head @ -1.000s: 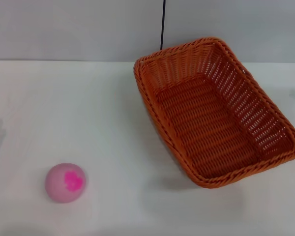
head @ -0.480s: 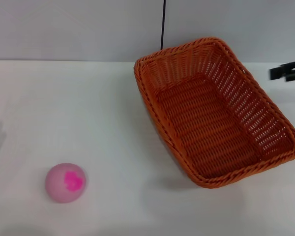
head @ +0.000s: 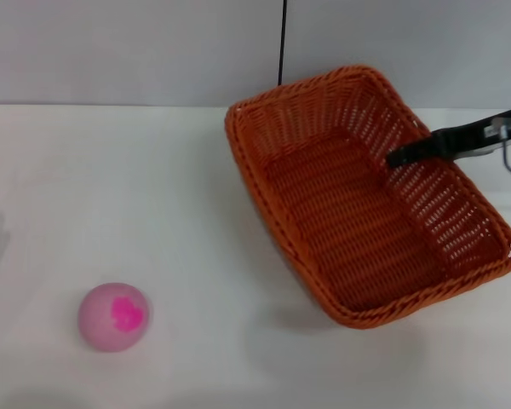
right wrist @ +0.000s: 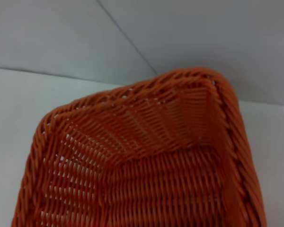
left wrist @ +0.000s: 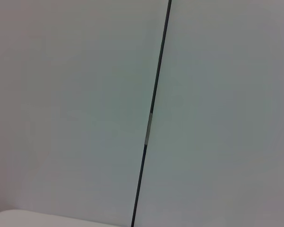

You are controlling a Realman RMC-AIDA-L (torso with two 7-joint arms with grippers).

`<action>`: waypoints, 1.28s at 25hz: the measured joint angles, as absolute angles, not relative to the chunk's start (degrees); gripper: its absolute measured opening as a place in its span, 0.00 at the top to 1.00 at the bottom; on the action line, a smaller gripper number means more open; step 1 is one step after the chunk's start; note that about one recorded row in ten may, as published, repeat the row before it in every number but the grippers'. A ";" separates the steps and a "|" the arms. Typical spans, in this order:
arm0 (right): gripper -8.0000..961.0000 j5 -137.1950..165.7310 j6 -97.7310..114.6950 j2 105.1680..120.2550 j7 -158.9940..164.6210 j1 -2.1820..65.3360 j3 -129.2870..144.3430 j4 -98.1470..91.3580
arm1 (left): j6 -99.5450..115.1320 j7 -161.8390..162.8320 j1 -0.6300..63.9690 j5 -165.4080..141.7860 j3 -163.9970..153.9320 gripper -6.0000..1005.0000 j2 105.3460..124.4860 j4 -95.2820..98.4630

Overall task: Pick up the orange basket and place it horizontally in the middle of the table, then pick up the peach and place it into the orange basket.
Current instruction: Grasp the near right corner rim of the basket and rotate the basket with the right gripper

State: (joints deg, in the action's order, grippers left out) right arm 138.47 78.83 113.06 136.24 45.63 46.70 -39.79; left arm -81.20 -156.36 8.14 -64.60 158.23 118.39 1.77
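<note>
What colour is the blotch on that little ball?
Bright magenta, on the pale pink peach; clearest in the head view.

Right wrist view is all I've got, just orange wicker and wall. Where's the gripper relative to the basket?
Observer: The right gripper reaches in from the robot's right, its tip over the right long wall of the orange basket.
Operator: Is the peach in there already?
Observer: No. The peach sits on the table, near the front on the robot's left, well apart from the basket.
Operator: And the left arm?
Observer: Not in the head view; its wrist camera faces only wall.
</note>
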 joint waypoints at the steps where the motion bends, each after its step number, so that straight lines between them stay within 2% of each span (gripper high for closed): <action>1: 0.28 138.48 78.52 113.17 136.24 45.77 46.85 -39.19 | -81.20 -156.36 8.14 -64.60 158.23 0.18 118.39 1.77; 11: 0.28 138.95 77.21 113.47 136.26 44.84 46.93 -37.70 | -81.28 -156.36 7.36 -64.60 158.11 0.18 118.39 1.59; 17: 0.36 139.14 76.30 113.63 136.25 44.06 46.85 -38.04 | -81.30 -156.36 7.27 -64.60 158.11 0.18 118.39 1.49; 25: 0.59 139.14 76.57 113.44 136.26 44.01 47.03 -38.56 | -81.29 -156.36 7.36 -64.60 158.12 0.18 118.39 1.49; 30: 0.79 139.14 76.43 113.42 135.06 44.00 47.03 -39.37 | -81.26 -156.36 7.42 -64.60 158.12 0.18 118.39 1.57; 32: 0.81 139.13 76.85 113.50 133.26 43.88 47.02 -40.47 | -81.25 -156.36 7.36 -64.60 158.11 0.18 118.39 1.59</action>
State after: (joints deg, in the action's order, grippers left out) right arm 139.13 76.85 113.50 133.26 43.88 47.02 -40.47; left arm -81.25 -156.36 7.36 -64.60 158.11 118.39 1.59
